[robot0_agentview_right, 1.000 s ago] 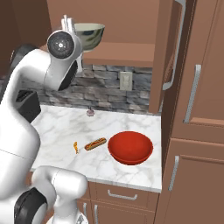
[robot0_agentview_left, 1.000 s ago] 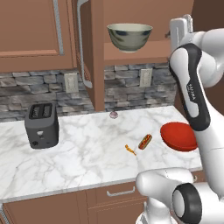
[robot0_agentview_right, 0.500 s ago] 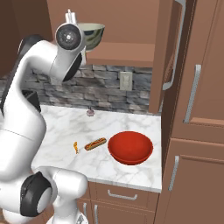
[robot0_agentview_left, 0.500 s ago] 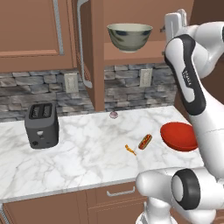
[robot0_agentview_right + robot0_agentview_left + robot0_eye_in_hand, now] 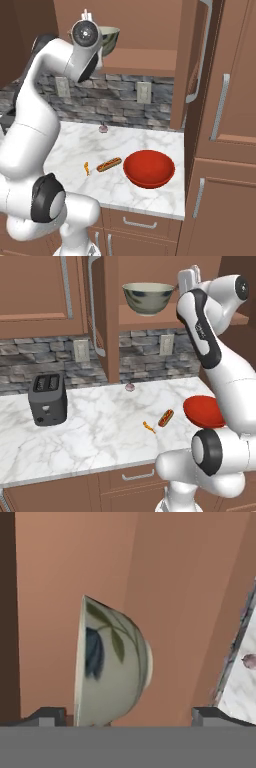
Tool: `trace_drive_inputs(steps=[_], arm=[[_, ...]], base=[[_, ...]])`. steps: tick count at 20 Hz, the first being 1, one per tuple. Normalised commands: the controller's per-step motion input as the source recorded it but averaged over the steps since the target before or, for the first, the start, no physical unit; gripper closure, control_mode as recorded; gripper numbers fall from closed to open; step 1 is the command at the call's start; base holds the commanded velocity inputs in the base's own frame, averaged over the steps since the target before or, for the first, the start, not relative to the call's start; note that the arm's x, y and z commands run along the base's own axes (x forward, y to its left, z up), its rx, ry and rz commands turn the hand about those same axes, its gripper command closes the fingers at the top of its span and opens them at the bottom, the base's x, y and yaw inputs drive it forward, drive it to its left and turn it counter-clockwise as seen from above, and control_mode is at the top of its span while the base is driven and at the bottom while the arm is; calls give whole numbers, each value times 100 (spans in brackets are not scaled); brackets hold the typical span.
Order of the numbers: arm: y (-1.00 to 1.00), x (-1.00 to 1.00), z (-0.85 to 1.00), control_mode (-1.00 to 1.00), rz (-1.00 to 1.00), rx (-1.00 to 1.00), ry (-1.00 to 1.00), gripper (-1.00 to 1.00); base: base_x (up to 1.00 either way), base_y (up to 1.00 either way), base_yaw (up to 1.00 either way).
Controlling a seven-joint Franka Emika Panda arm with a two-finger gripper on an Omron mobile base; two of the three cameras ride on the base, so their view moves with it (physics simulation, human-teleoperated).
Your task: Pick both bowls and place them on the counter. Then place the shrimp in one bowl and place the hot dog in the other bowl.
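- The end effector (image 5: 127, 714) is raised to the height of the open cabinet shelf (image 5: 150, 320), its two dark fingertips (image 5: 47, 716) spread wide with nothing between them.
- In the hand view the grey-beige bowl (image 5: 112, 664) with its leaf pattern sits just ahead of the end effector, nearer one fingertip than the other; the view is rolled, so the bowl appears turned on its side.
- From the left base view that same bowl (image 5: 148, 297) stands upright on the shelf, just beside the white hand, which is to its right; I cannot tell whether they touch.
- The shelf's front edge is open, a wooden cabinet wall stands close on the bowl's left, and a cabinet door (image 5: 95, 306) hangs open on that side.
- The red bowl (image 5: 149, 168) rests on the marble bench (image 5: 80, 145), well below the grey-beige bowl and near the bench's right end, just beside the tall cabinet (image 5: 220, 150).
- The hot dog (image 5: 108, 164) lies just left of the red bowl, apart from it; the shrimp (image 5: 86, 168) lies just left of the hot dog.
- A small pinkish bulb (image 5: 103, 129) sits behind the hot dog, near the stone backsplash (image 5: 120, 100).
- A dark toaster (image 5: 48, 399) stands far to the left of the hot dog, with a broad stretch of bare marble between them.
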Motion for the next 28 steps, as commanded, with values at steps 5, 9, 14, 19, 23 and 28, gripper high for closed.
trace_drive_inputs(steps=[5,9,14,19,23,28], arm=[[0,63,0,-100,0,0,9,-100],[0,54,2,-100,0,0,5,-100],[0,45,2,-100,0,0,4,-100],[0,39,-5,-100,0,0,9,-100],[7,34,-7,-100,0,0,8,-100],[8,5,-19,-100,1,0,1,100]], base=[[0,0,0],[0,0,0],[0,0,0],[0,0,0],[0,0,0],[0,0,0]])
